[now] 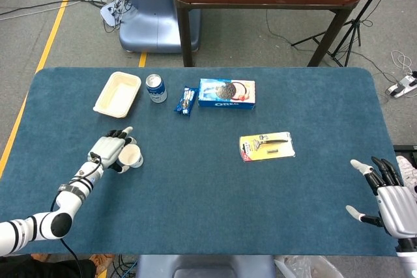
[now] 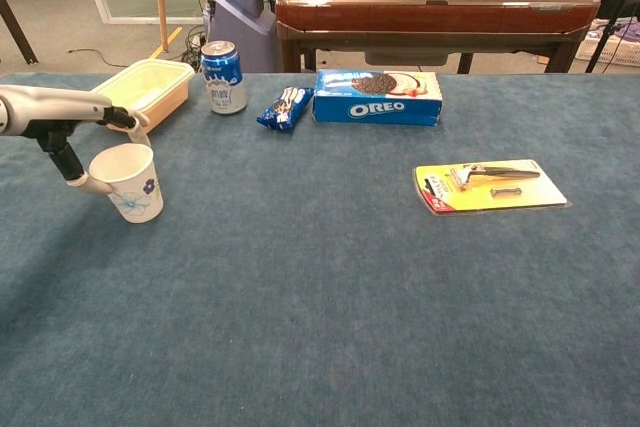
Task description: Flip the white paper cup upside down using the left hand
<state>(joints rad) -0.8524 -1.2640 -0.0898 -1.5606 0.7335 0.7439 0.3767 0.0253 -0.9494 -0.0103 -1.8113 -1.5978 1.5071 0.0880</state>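
The white paper cup (image 1: 132, 156) (image 2: 130, 183) stands mouth up on the blue table (image 1: 208, 193) at the left, with a small blue print on its side. My left hand (image 1: 111, 151) (image 2: 70, 137) is around it: the thumb presses the cup's near side just under the rim, and the fingers curve round the far side. The cup leans very slightly while its base stays on the cloth. My right hand (image 1: 391, 193) rests open at the table's near right corner with its fingers spread, far from the cup. It does not show in the chest view.
Behind the cup lie a cream plastic tray (image 1: 118, 93) (image 2: 148, 93), a blue drink can (image 1: 156, 88) (image 2: 223, 76), a small blue snack packet (image 1: 186, 100) and an Oreo box (image 1: 226, 93) (image 2: 378, 97). A yellow carded razor pack (image 1: 267, 146) (image 2: 490, 186) lies mid-right.
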